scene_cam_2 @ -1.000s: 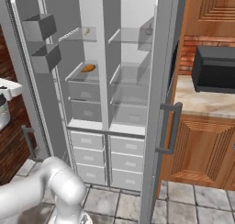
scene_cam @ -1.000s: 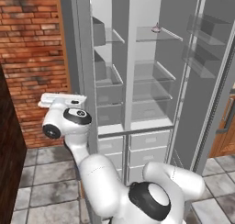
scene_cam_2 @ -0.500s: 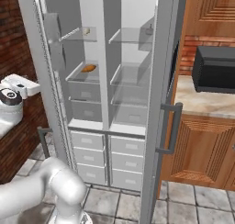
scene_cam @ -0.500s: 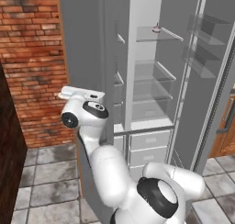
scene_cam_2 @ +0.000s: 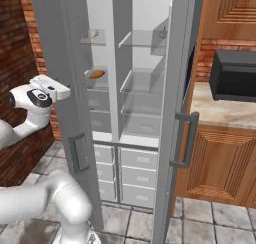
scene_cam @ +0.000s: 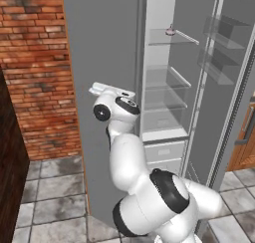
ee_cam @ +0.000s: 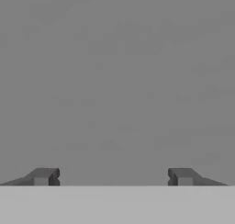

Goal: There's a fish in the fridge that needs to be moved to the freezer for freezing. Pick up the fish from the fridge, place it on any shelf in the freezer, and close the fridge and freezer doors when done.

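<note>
Looking along your gripper [ee_cam: 113,177], you see both fingertips spread wide with nothing between them, facing flat grey right up close. From the left base camera your hand sits against the outer face of the freezer door [scene_cam: 102,62], which stands partly swung in. The fridge door [scene_cam_2: 172,113] stands open. The fish [scene_cam_2: 96,74] lies on a freezer shelf behind that door edge, well apart from your hand, in the right base camera.

brick wall [scene_cam: 35,62] | microwave [scene_cam_2: 234,75], probably | wooden cabinets [scene_cam_2: 220,158] | tile floor [scene_cam: 45,197]
</note>
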